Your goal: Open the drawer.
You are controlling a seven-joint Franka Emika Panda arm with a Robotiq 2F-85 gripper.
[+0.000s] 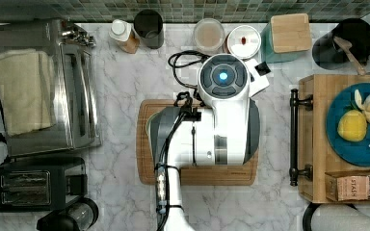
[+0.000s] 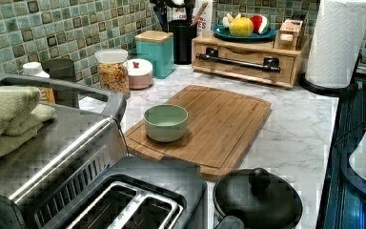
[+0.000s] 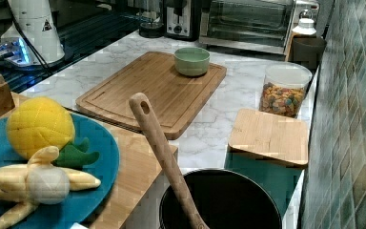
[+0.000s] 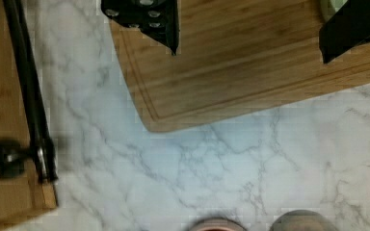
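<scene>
Drawer (image 2: 246, 63) of light wood with its long black bar handle (image 4: 29, 91), closed in the box unit at the marble worktop's (image 4: 250, 159) edge, is best reached by the wide-spread claw (image 4: 248, 29), centred squarely across the bar before pulling.

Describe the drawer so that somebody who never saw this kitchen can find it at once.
Start at the marble counter and find the tall paper towel roll by the tiled wall. Beside it stands a low wooden box unit carrying a blue plate of toy fruit. The drawer is its front panel, the only light wood with a long black bar handle.
</scene>
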